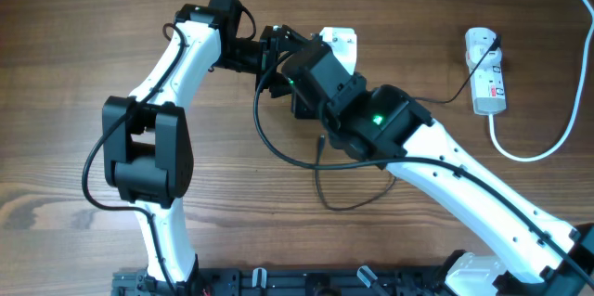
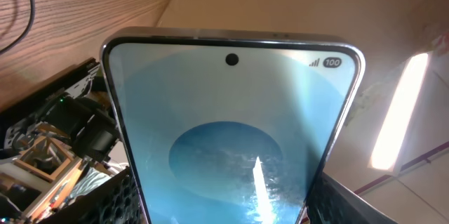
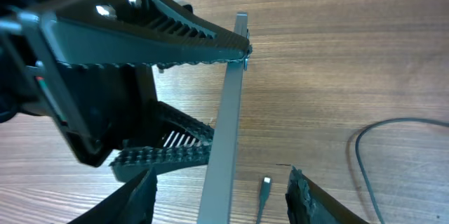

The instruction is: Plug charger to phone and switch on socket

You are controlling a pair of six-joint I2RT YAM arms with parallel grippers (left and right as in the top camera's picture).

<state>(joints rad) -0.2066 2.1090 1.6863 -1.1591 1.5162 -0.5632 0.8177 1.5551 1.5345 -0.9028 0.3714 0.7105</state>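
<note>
My left gripper (image 2: 228,206) is shut on the phone (image 2: 231,126), its cyan screen filling the left wrist view between the two dark fingers. From the right wrist the phone (image 3: 228,126) stands edge-on as a grey bar, clamped by the left gripper's serrated fingers (image 3: 175,38). My right gripper (image 3: 221,196) is open, its jaws standing either side of the phone's edge and touching nothing. The charger's connector tip (image 3: 265,187) lies on the wood between them. The charger cable (image 1: 327,205) loops on the table. The white socket (image 1: 487,78) lies at the far right.
Both arms crowd the table's upper middle, left gripper (image 1: 274,47) and right gripper (image 1: 299,69) close together. A pale rectangular piece (image 1: 339,44) shows just beyond them. The socket's white lead (image 1: 548,148) curves along the right edge. A dark rail (image 1: 278,282) runs along the front.
</note>
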